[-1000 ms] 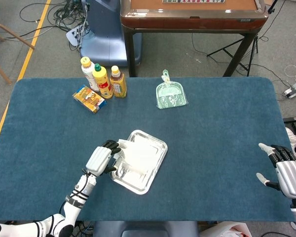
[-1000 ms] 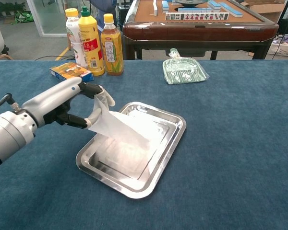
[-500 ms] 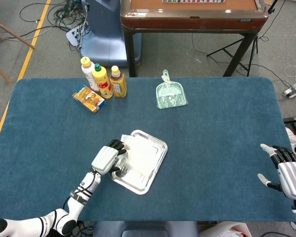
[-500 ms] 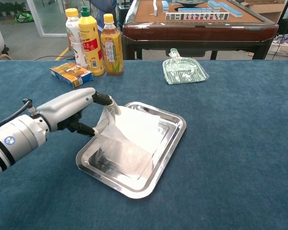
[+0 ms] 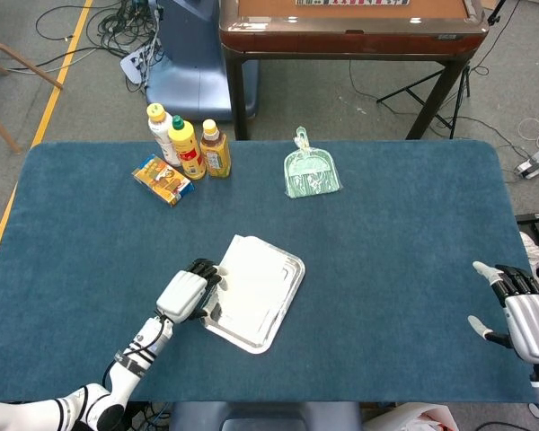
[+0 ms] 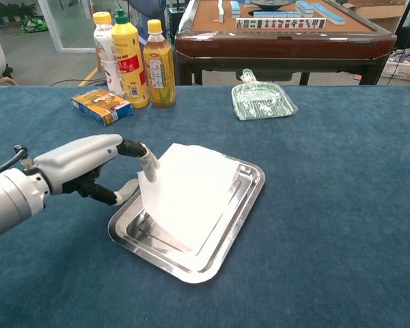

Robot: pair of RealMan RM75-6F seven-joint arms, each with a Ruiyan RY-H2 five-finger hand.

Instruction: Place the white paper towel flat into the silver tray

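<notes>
The silver tray (image 5: 281, 314) (image 6: 240, 205) lies on the blue table, left of centre. The white paper towel (image 5: 253, 280) (image 6: 189, 188) is spread over most of it. Its right part rests on the tray, and its left edge is lifted above the tray's left rim. My left hand (image 5: 185, 292) (image 6: 83, 164) is at that left rim and rests a finger against the towel's raised edge, with the thumb lower down. My right hand (image 5: 522, 314) shows only in the head view, at the table's far right edge, with fingers apart and nothing in it.
Three bottles (image 5: 189, 144) (image 6: 131, 58) and a small orange box (image 5: 163, 179) (image 6: 100, 104) stand at the back left. A green dustpan in plastic (image 5: 311, 171) (image 6: 261, 100) lies at the back centre. A brown mahjong table (image 5: 350, 27) stands beyond the far edge.
The towel has opened out from a crumpled, hanging sheet into a flatter one covering the tray. My left hand moved down slightly. The right hand stayed put.
</notes>
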